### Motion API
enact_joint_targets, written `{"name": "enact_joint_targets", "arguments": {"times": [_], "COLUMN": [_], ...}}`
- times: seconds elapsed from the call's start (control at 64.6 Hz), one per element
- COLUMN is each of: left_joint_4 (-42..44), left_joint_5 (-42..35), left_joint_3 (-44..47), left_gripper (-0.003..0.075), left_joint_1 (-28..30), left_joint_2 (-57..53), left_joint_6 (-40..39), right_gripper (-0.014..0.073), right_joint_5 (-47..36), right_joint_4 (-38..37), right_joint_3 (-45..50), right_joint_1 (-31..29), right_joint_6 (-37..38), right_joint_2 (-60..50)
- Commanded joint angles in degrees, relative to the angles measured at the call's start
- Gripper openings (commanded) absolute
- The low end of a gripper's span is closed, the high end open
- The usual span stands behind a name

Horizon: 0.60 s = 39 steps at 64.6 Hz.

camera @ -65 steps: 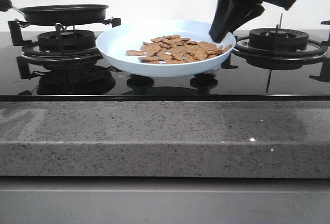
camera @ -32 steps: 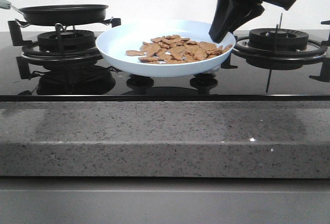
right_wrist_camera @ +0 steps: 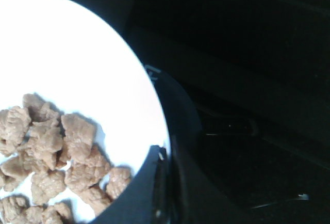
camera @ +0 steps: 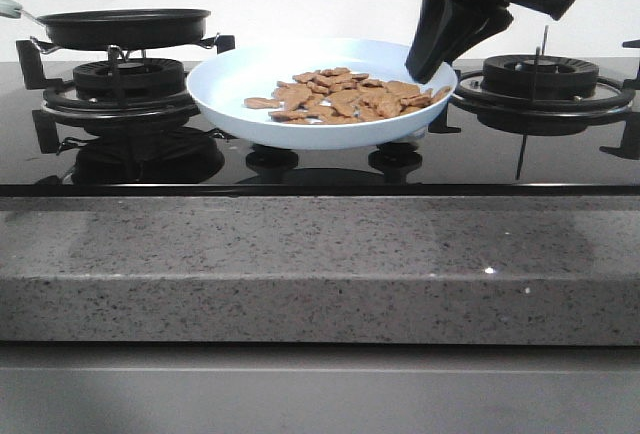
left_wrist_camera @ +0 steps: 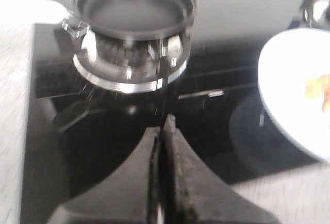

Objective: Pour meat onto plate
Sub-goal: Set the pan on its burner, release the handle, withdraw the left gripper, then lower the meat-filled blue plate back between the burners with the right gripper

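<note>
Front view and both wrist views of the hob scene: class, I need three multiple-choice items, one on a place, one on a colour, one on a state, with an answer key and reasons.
1. Where do the light-brown meat chunks lie?
A. in the black round frying pan
B. on the pale-blue round plate
C. on the grey stone counter

2. What colour is the glass hob top?
A. black
B. white
C. red

3. How do the left gripper's jaws stand?
A. wide open
B. shut on a spoon
C. shut, holding nothing

Key:
1 B: the chunks are heaped on the pale-blue round plate, and the black round frying pan on the left burner looks empty in the left wrist view.
2 A: the surface is glossy black with reflections.
3 C: the left gripper shows its fingers pressed together with nothing between.
</note>
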Motion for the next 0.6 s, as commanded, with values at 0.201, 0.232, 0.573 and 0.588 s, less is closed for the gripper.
{"name": "enact_joint_targets", "arguments": {"times": [0.201, 0.232, 0.573, 0.588], "left_joint_4": [6.77, 6.41, 4.89, 4.89], "left_joint_5": [-7.66, -7.97, -8.88, -8.88], "left_joint_3": [10.54, 11.25, 12.9, 12.9], "left_gripper": [-0.002, -0.002, -0.002, -0.002], "left_joint_1": [-0.55, -0.55, -0.42, -0.42], "left_joint_2": [-19.17, -20.85, -24.81, -24.81], "left_joint_6": [-1.06, -1.06, -1.06, -1.06], "right_gripper": [-0.0061, -0.0061, -0.0061, -0.0061], "right_joint_5": [-2.19, -2.27, -2.74, -2.95], "right_joint_4": [0.95, 0.96, 0.96, 0.96], "right_joint_3": [-1.06, -1.06, -1.06, -1.06], "right_joint_1": [-0.17, -0.17, -0.17, -0.17], "right_joint_6": [-0.73, -0.73, -0.73, -0.73], "right_joint_2": [-2.76, -2.76, -2.76, -2.76]}}
